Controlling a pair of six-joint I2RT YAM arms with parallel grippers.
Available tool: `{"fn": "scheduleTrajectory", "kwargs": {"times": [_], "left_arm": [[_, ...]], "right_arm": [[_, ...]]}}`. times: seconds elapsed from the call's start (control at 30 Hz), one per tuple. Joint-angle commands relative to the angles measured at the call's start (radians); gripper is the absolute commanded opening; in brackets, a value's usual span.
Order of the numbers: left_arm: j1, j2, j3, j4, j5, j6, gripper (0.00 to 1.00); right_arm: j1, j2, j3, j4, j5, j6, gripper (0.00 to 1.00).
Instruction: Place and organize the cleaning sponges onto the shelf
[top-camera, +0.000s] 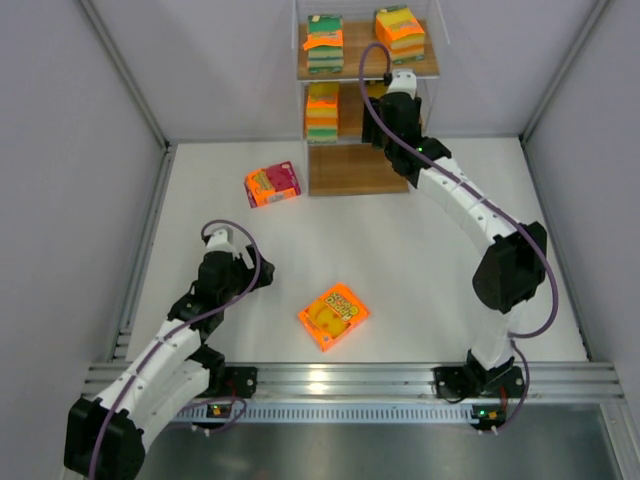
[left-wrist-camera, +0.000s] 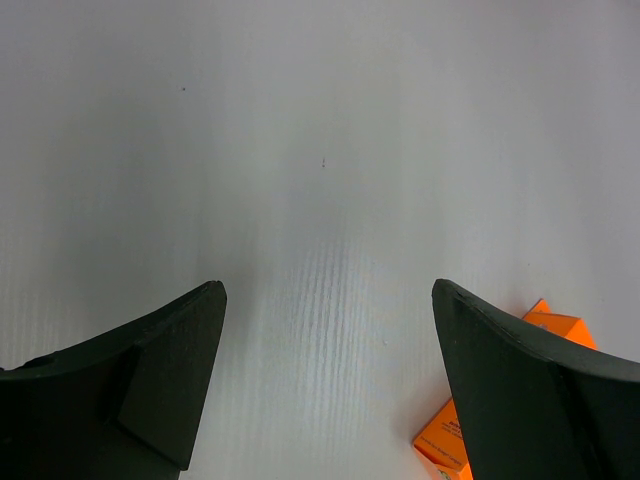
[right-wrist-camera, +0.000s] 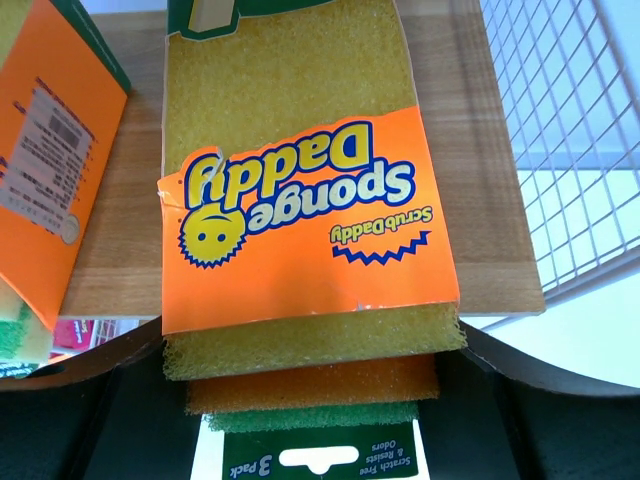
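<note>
Left tool (left-wrist-camera: 327, 290) (jaws apart, empty) hovers with the loose orange sponge pack (top-camera: 333, 316) just to its right; the right tool (right-wrist-camera: 315, 340), far off, straddles a yellow pack (right-wrist-camera: 300, 230) on the shelf (right-wrist-camera: 485, 150), grip unclear.

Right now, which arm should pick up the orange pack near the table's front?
Left. The left end effector, open and empty, hovers beside that orange pack. The right end effector is far off at the shelf, straddling another pack there.

White table (top-camera: 330, 240), grey walls (top-camera: 60, 100), aluminium rail (top-camera: 350, 378) along near edge
</note>
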Motion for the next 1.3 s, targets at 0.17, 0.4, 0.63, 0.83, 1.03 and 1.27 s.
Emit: {"fn": "scheduleTrajectory", "kwargs": {"times": [0.17,0.4,0.63,0.83,1.03,1.27], "left_arm": [[0.007,-0.012,0.011,0.018,-0.005,0.009,0.90],[0.007,-0.035,-0.003,0.016,-0.006,0.013,0.90],[0.008,-0.055,-0.011,0.016,-0.011,0.017,0.90],[0.008,-0.061,-0.006,0.018,-0.003,0.019,0.90],[0.008,-0.075,-0.003,0.018,0.001,0.022,0.90],[0.008,-0.107,-0.008,0.001,-0.008,0.017,0.91]], "right_arm": [[0.005,0.022,0.050,0.195,0.024,-0.051,0.68],[0.000,0.057,0.066,0.205,0.013,-0.045,0.79],[-0.009,0.060,0.060,0.176,-0.010,-0.039,0.86],[-0.009,0.005,0.030,0.153,-0.005,-0.014,0.97],[-0.007,-0.009,0.020,0.115,0.013,-0.003,0.90],[-0.006,0.003,0.018,0.123,0.028,-0.019,0.63]]}}
